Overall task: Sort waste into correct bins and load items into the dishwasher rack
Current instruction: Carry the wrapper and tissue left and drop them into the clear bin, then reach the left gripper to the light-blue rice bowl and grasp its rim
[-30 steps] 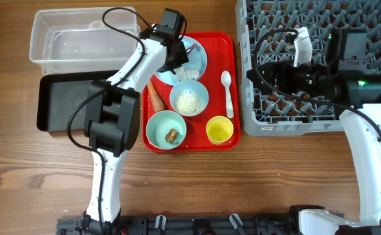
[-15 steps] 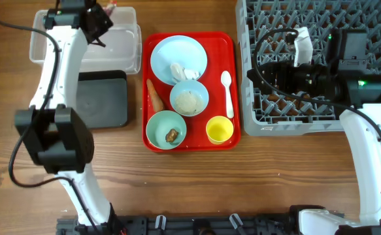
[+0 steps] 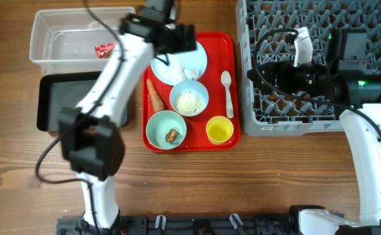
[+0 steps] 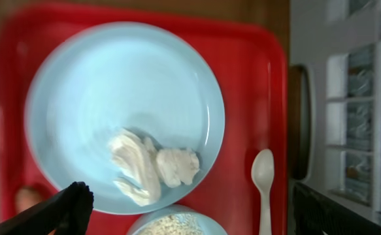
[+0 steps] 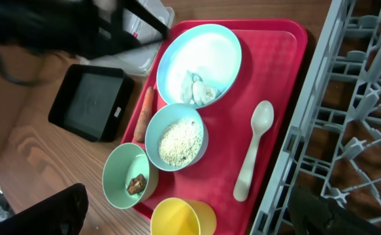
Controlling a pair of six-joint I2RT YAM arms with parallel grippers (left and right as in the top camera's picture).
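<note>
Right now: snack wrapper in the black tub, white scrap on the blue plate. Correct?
No. The overhead view shows the snack wrapper in the clear tub, not the black tub. The white scrap is on the blue plate.

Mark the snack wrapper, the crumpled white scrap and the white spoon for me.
snack wrapper (image 3: 104, 49), overhead view, middle of the wrapper.
crumpled white scrap (image 4: 144, 166), left wrist view, on its larger lump.
white spoon (image 5: 251, 151), right wrist view, midway along its handle.

White arm links (image 3: 373, 150) with black joints (image 3: 89, 147), looping black cables (image 3: 256, 46) (a green light (image 3: 362, 83) glows on the right arm).
</note>
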